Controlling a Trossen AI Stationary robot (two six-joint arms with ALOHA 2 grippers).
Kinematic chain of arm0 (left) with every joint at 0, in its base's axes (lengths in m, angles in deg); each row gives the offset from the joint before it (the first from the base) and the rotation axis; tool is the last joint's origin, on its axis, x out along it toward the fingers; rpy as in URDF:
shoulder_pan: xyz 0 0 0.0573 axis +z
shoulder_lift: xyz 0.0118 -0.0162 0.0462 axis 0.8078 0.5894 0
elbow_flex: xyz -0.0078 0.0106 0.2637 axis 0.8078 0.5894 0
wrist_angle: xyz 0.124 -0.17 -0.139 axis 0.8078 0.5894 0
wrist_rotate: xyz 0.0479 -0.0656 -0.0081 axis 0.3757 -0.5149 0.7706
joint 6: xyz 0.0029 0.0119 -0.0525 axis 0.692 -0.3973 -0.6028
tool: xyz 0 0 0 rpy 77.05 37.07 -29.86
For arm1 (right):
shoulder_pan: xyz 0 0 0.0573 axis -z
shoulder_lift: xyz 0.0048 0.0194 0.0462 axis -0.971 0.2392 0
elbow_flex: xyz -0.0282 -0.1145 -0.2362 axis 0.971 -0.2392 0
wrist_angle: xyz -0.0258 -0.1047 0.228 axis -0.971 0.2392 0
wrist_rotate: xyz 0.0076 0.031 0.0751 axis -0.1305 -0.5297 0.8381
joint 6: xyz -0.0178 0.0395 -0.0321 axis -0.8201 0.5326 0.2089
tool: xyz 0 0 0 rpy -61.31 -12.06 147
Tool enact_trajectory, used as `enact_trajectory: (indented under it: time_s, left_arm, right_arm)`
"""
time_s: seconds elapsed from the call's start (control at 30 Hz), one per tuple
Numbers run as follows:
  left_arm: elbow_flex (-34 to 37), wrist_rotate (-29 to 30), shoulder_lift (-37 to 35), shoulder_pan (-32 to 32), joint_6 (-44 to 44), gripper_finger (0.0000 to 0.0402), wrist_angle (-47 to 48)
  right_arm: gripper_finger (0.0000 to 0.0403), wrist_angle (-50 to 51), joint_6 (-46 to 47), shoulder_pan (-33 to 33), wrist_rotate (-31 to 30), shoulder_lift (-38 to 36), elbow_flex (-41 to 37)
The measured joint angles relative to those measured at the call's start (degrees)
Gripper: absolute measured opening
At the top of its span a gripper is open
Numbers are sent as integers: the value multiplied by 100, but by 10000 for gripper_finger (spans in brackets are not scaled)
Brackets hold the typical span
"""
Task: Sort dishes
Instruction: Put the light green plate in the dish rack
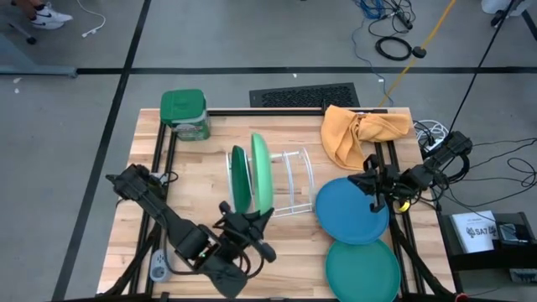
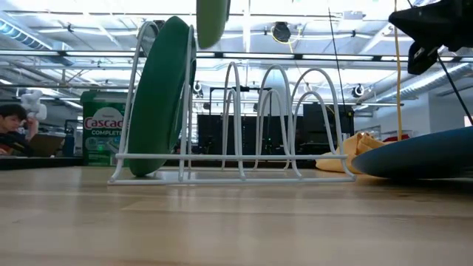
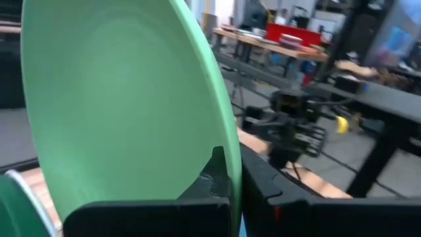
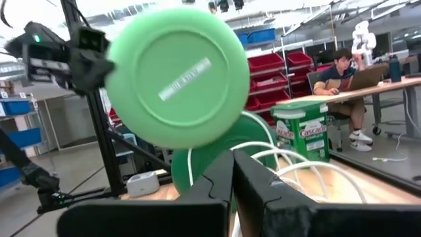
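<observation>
My left gripper (image 1: 258, 218) is shut on the light mint green plate (image 1: 262, 172), which it holds on edge over the white wire rack (image 1: 289, 184). The plate's lower edge (image 2: 213, 22) shows above the rack in the low view. The dark green plate (image 1: 239, 178) stands on edge in the rack's leftmost slot. The blue plate (image 1: 351, 210) lies flat on the table to the right of the rack. The teal plate (image 1: 362, 267) lies flat nearer the front edge. My right gripper (image 1: 373, 191) is shut and empty above the blue plate's far right part. My left gripper pinches the mint plate's rim (image 3: 227, 141) between its two fingers, one finger on each face, at the plate's near edge. The fingers come from the table's near side, roughly level. The plate stands upright on edge, lifted clear above the rack.
A green-lidded container (image 1: 185, 113) stands at the far left of the table. An orange cloth (image 1: 361, 130) lies at the far right. The rack's right-hand slots (image 2: 295, 118) hold nothing. A person (image 4: 345, 72) sits at a desk beyond the table.
</observation>
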Motion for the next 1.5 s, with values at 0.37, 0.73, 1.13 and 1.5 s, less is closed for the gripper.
enact_trajectory:
  time_s: [0.37, 0.73, 1.13, 1.5]
  left_arm:
    - [195, 354, -6, 254, -2582, 3, 2077]
    - [195, -260, -6, 499, -1493, 3, 1665]
    - [193, -1016, 172, 951, -565, 3, 1448]
    - [193, -936, 652, 1334, -2467, 3, 1551]
  right_arm:
    - [4, -72, -64, 0, 24, 1, 0]
    - [4, -72, -144, 0, 2, 0, 0]
    - [4, -118, -349, 0, -3, 2, 0]
    - [4, -158, -325, 0, 10, 2, 0]
